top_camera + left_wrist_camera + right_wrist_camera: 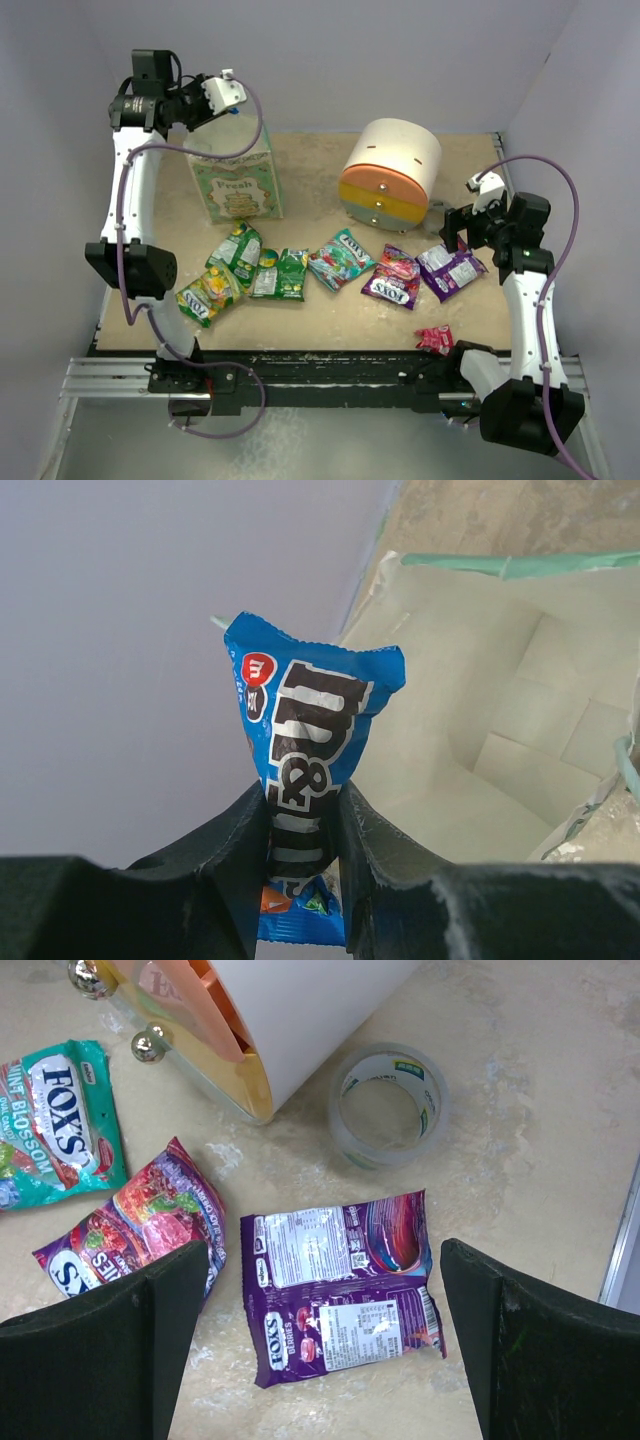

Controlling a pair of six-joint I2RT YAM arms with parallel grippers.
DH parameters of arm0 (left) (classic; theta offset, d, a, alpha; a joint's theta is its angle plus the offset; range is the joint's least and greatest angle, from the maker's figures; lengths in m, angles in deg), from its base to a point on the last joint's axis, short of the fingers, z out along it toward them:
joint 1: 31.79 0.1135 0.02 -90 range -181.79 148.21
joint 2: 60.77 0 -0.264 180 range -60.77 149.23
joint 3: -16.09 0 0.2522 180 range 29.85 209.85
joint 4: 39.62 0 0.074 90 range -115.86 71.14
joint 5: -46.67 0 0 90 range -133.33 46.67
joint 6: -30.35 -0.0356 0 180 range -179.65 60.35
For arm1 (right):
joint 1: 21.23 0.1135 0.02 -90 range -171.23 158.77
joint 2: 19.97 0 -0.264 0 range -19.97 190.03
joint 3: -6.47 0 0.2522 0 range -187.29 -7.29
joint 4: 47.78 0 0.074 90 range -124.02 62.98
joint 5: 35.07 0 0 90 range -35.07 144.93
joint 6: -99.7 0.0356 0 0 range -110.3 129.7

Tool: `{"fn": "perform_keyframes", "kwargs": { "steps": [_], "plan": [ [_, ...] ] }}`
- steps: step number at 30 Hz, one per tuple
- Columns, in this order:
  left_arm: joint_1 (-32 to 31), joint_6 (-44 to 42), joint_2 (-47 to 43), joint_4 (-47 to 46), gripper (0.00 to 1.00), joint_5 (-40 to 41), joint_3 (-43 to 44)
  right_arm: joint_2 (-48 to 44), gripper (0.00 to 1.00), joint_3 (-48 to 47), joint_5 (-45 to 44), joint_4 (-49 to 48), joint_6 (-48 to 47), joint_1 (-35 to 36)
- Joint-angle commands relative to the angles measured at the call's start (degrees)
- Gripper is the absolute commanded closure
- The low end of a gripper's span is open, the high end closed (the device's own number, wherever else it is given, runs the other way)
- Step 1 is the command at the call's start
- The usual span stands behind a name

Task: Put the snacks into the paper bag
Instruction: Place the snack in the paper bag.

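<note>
Held packet: your left jaws are clamped on the lower half of a blue packet (310, 710), which stands up out of them just over the open mouth of the paper bag (480, 680).
Handling: judge it light, soft and crinkly. The film looks slick and the candies inside probably shift, so a slack pinch may let it slide.
Where to hold: across the narrow middle, as here. For packets lying flat, go for an edge or raised seam.
Look: glossy bright blue, big brown letters outlined in white, a round red mark near the top corner.
Bag: pale green and cream, upright at the far left of the bench (320, 320). Its thin paper walls may fold or tip if knocked.
Right jaws: wide apart and empty, above a purple packet (340, 1270) lying flat, printed back upward.
</note>
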Motion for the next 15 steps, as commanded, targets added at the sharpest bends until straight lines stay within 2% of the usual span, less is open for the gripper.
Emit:
{"fn": "perform_keyframes", "kwargs": {
  "steps": [1,15],
  "plan": [
    [0.85,-3.70,1.36,4.14,0.65,-6.42,2.81,-0.93,0.00,-0.01,0.02,-1.41,-0.82,0.00],
    [0.98,-5.47,8.11,9.20,0.65,-10.88,4.31,-1.18,0.00,0.08,-0.11,-1.39,-0.81,-0.01]
  ]
}}
